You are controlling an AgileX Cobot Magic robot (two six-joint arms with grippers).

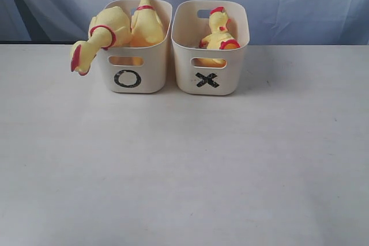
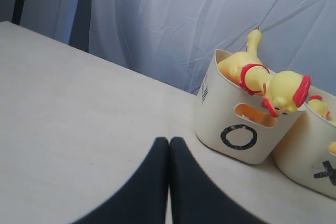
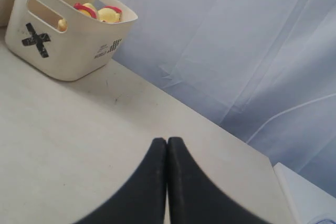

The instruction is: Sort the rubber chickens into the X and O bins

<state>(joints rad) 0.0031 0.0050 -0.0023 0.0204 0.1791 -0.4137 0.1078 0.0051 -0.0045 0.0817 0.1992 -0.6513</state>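
Before a blue-grey curtain (image 1: 300, 4), the pale table (image 1: 184, 165) carries the O bin (image 1: 151, 72) and X bin (image 1: 233, 64) side by side, rubber chickens (image 1: 147, 27) inside both; left gripper (image 2: 169, 145) and right gripper (image 3: 167, 145) are pinched together, empty.

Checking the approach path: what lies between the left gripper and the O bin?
Bare tabletop separates the left gripper from the O bin, seen in the left wrist view.

A pale, matte tabletop (image 1: 184, 171) lay under soft, even light. Behind it hung a wrinkled bluish-white curtain (image 1: 300, 4). Past the table's far left corner stood a black pole (image 2: 20, 3), possibly a tripod, beside a dark gap (image 2: 81, 14) in the drapery.
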